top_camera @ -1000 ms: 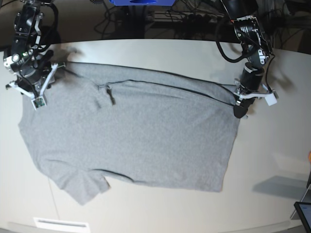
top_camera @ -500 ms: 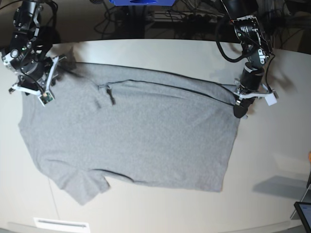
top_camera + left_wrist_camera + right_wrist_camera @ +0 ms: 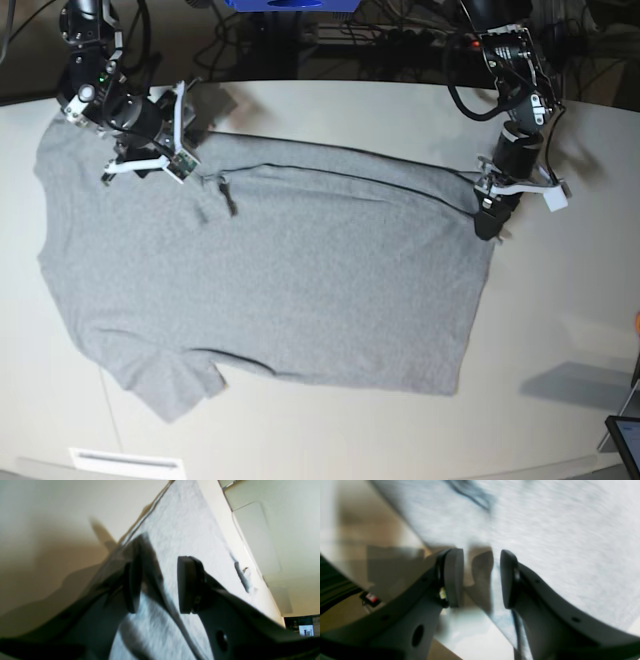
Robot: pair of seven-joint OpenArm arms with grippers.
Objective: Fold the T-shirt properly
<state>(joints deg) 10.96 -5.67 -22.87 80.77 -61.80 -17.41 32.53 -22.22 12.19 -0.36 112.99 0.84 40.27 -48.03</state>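
1. Heather-grey cotton T-shirt (image 3: pixel 270 270) lies flat mid-table; bare pale tabletop (image 3: pixel 560 330) all round.
2. Left gripper (image 3: pixel 157 585) jaws apart, straddling the hem corner fold.
3. Right gripper (image 3: pixel 481 577) jaws apart above the collar-side edge, holding nothing.

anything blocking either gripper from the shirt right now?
Nothing visible. The T-shirt lies flat on the table. The left gripper sits at its far hem corner with fingers apart astride the edge; the right gripper hovers over the shoulder area, fingers apart, with bare cloth beneath.
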